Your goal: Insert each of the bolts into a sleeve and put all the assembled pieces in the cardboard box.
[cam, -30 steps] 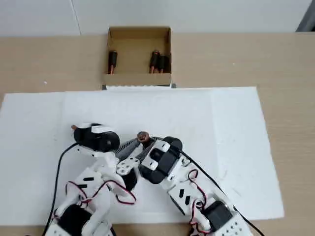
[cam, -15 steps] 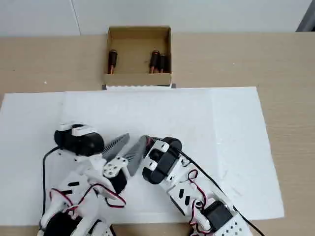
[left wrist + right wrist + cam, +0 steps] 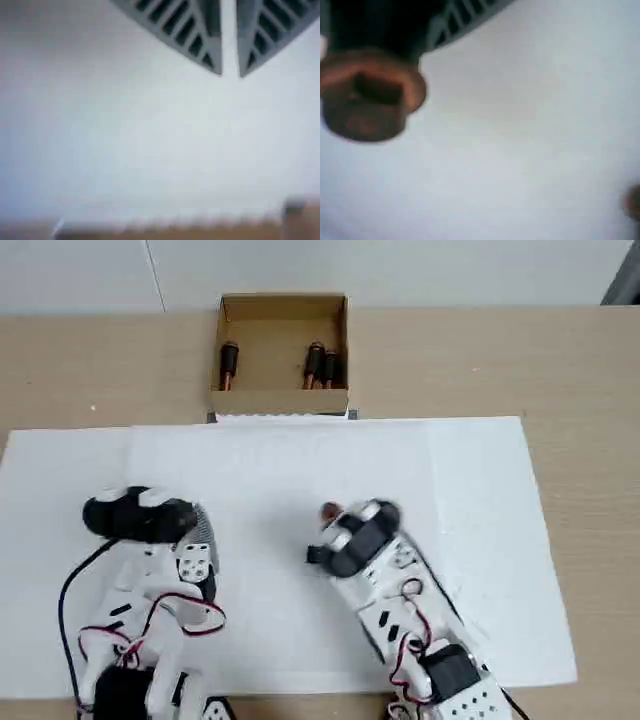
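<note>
The cardboard box (image 3: 283, 400) stands at the table's far edge and holds three assembled pieces (image 3: 228, 362), (image 3: 314, 362), (image 3: 332, 368). My right gripper (image 3: 336, 524) is over the middle of the white sheet, shut on a black sleeve with a copper bolt in it. The bolt's head (image 3: 329, 511) points toward the box. In the right wrist view that copper head (image 3: 367, 97) looms close, with a grey finger (image 3: 460, 17) beside the dark sleeve. My left gripper (image 3: 203, 532) is over the sheet's left part. Its grey fingers (image 3: 205, 35) are almost together with nothing between them.
A white sheet (image 3: 450, 490) covers the near half of the wooden table (image 3: 500, 360). The two arms stand apart, with bare sheet between them and between the right gripper and the box.
The two grippers, close together a second ago, have separated. The left arm drew back to the left. The right arm swung right with the bolt and sleeve.
</note>
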You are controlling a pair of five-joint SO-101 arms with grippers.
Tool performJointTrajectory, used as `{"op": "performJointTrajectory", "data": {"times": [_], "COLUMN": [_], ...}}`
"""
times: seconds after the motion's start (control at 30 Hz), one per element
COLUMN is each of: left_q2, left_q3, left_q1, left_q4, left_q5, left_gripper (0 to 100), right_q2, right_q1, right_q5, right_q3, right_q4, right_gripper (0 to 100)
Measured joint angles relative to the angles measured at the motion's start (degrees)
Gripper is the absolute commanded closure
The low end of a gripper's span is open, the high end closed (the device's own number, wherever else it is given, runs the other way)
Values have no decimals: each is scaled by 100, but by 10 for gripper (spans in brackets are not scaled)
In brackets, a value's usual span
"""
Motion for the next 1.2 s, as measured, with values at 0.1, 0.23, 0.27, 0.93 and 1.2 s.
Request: {"op": "performJointTrajectory", "data": {"times": [0.1,0.23,0.27,0.93,1.2], "left_q2": [0,0,0,0,0], "left_q3": [273,527,598,1222,1222], "left_q1": [-431,-782,-809,-870,-870], "left_q4": [193,211,211,220,220], "left_q5": [-211,-211,-237,-237,-237], "left_gripper": [994,994,994,994,994], "right_q2": [0,0,0,4818,7508], "right_q1": [352,431,448,466,457], "right_q5": [-396,-703,-721,-800,-800], "right_q3": [-132,-651,-800,-5169,-7270], "right_q4": [536,1327,1442,1644,1046], "right_gripper": [996,995,995,995,995]}}
